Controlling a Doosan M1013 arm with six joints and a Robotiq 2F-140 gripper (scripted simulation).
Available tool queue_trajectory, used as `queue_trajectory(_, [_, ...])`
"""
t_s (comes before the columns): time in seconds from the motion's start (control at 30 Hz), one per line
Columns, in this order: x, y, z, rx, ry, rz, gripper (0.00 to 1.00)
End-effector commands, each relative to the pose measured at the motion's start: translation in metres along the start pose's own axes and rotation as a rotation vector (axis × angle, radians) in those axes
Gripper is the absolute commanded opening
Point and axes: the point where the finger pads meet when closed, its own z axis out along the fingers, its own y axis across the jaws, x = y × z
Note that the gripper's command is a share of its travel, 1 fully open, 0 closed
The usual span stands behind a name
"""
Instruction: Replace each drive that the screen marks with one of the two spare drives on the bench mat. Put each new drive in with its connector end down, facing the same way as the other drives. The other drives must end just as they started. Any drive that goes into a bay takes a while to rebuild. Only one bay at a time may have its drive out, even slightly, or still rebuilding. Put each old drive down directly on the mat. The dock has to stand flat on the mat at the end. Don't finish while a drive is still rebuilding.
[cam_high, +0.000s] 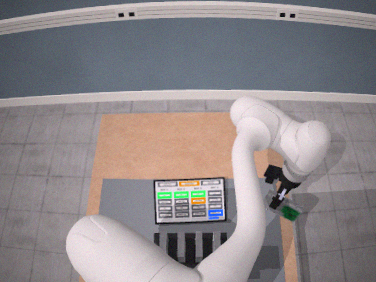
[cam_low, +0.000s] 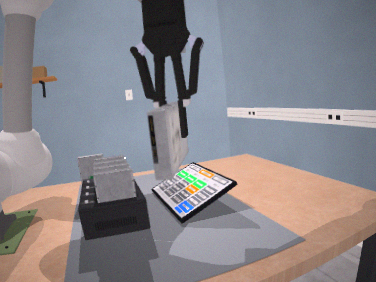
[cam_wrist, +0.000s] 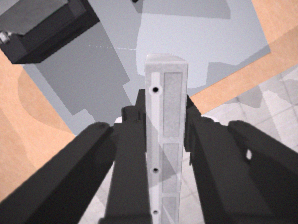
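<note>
My gripper (cam_high: 281, 196) (cam_low: 171, 102) (cam_wrist: 161, 102) is shut on a light grey drive (cam_high: 290, 213) (cam_low: 166, 142) (cam_wrist: 173, 102). It holds the drive upright in the air, high above the bench; its green board side shows in the top view. The black dock (cam_low: 115, 220) (cam_wrist: 60, 37) stands on the grey mat (cam_high: 125, 200) (cam_low: 265, 240). Several grey drives (cam_low: 116, 186) stand in the dock, and one drive (cam_low: 89, 165) shows apart at its far left. The screen (cam_high: 190, 200) (cam_low: 196, 187) has green cells in three columns, orange in the third and blue in the fourth; its text is unreadable.
The arm (cam_high: 247, 185) hides the right part of the mat and dock in the top view. The screen stands tilted beside the dock. The wooden bench (cam_high: 165, 145) (cam_low: 310, 190) surrounds the mat, and its edge lies below the held drive in the wrist view.
</note>
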Motion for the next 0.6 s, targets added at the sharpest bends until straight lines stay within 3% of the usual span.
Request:
queue_trajectory(0.0, [0.0001, 0.0001, -0.0006, -0.001, 0.08, -0.001, 0.1])
queue_trajectory(0.3, [0.0002, 0.0004, -0.0009, -0.002, 0.291, -0.002, 0.1])
queue_trajectory(0.57, [0.0, 0.001, -0.0018, -0.005, 0.323, -0.002, 0.1])
